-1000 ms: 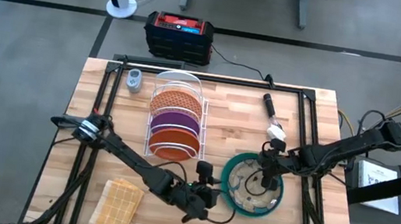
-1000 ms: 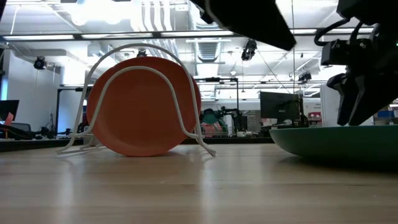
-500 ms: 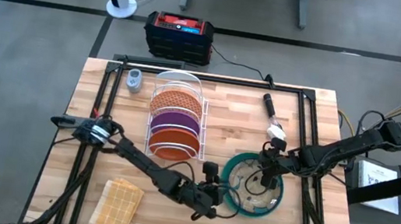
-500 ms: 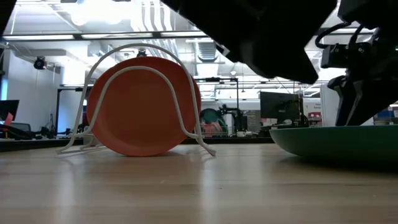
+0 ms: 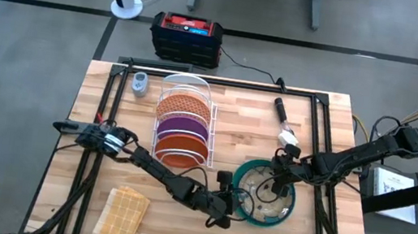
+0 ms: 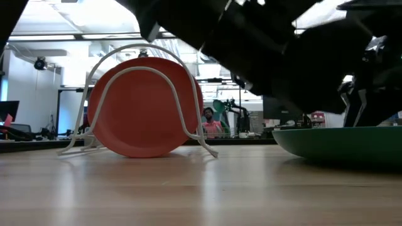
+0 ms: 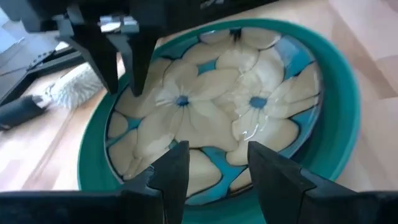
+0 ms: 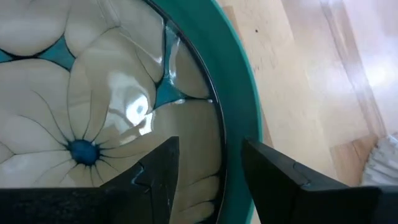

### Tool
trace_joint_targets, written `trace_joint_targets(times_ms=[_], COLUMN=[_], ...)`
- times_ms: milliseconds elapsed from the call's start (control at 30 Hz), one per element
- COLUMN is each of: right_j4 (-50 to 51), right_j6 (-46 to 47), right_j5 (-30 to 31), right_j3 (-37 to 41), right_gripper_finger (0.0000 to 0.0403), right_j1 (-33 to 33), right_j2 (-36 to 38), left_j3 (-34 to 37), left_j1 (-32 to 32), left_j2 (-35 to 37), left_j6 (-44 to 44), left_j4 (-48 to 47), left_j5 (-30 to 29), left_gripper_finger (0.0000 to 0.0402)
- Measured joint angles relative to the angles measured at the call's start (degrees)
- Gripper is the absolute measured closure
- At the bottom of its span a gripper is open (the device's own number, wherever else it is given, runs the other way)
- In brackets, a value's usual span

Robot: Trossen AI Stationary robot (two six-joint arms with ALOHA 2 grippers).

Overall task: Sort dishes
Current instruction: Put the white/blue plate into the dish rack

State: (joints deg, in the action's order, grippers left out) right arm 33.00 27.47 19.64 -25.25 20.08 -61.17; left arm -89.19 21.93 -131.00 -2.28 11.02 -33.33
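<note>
Sliding in across the wooden table (image 5: 316, 230), the left gripper (image 5: 223, 203) has closed the distance to the large teal-green plate (image 5: 244, 174) and now sits right at its near rim, fingers parted and holding nothing. Over the far side, the right gripper (image 5: 276, 174) hangs above the same plate, fingers spread on either side of the flower-patterned plate's edge (image 8: 214, 118) that lies nested inside, not yet clamped.

In the white wire rack (image 5: 189, 85) the orange-patterned plate (image 5: 185, 101), the purple plate (image 5: 184, 123) and the plain orange plate (image 5: 182, 146) stand on edge.

Here's the worry: that glossy plate could be slick. If the right fingers pinch too shallow, that flower-patterned plate could skid sideways. If the left gripper nudges the teal rim at the same time, the whole stack could shift under the right fingers.
</note>
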Motion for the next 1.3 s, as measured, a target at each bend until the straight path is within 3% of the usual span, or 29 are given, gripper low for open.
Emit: trace_joint_targets(times_ms=[333,600,1067,1300], right_j4=[-3.2,-13.4,-13.9,-14.3], right_j6=[6.0,12.1,20.5,22.7], right_j5=[-3.0,-11.3,-12.1,-10.0], right_j3=[3.1,6.0,6.2,6.4], right_gripper_finger=[0.0238,0.0243,0.0297,0.0322], right_j1=[0.0,0.0,0.0,0.1], right_j2=[0.1,0.1,0.1,0.1], left_j3=[0.0,0.0,-2.9,-3.8], left_j1=[-1.3,-2.4,-2.0,-0.7], left_j2=[-1.8,-1.9,1.8,1.5], left_j6=[3.6,5.2,0.1,0.0], left_j4=[-0.5,-2.6,-8.6,-14.9], left_j5=[1.5,1.2,1.0,4.4], left_gripper_finger=[0.0249,0.0249,0.0249,0.0249])
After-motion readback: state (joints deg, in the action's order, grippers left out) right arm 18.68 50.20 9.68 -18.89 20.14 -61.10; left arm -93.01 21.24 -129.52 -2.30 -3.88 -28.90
